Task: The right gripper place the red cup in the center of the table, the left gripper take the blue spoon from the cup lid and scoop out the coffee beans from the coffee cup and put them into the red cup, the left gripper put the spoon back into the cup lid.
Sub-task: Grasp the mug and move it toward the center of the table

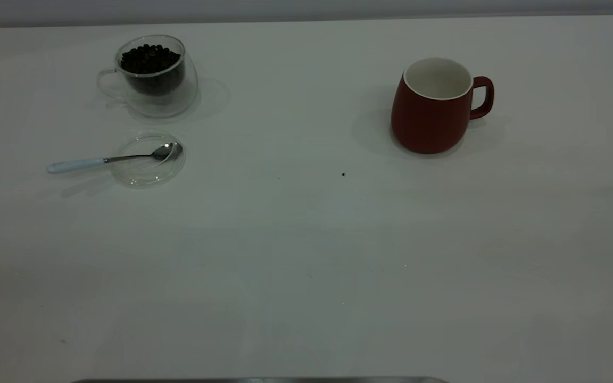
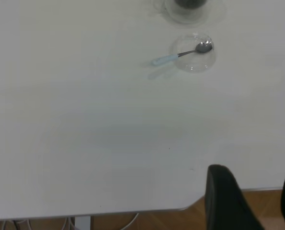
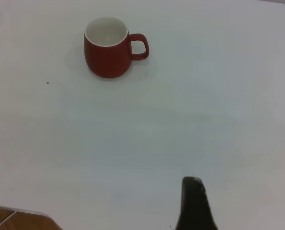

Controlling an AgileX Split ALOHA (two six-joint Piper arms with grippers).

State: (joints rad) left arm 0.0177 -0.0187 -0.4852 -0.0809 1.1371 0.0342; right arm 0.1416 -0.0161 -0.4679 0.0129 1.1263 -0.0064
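The plain white desk [image 1: 306,255] carries the matte dark red ceramic mug [image 1: 433,109] upright at upper right of the exterior frame, well apart from the clear glass cup [image 1: 152,74] of dark coffee beans [image 1: 149,57] at upper left. Just below that cup, the blue-handled steel spoon [image 1: 109,159] rests its bowl in the round clear glass lid [image 1: 149,159], handle pointing left. The left gripper [image 2: 250,201] holds its fingers parted at the near desk edge; the right gripper [image 3: 195,206] shows one finger only, but it is open.

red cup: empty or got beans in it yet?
Empty. The red cup stands upright, its white inside bare in exterior and right wrist views.
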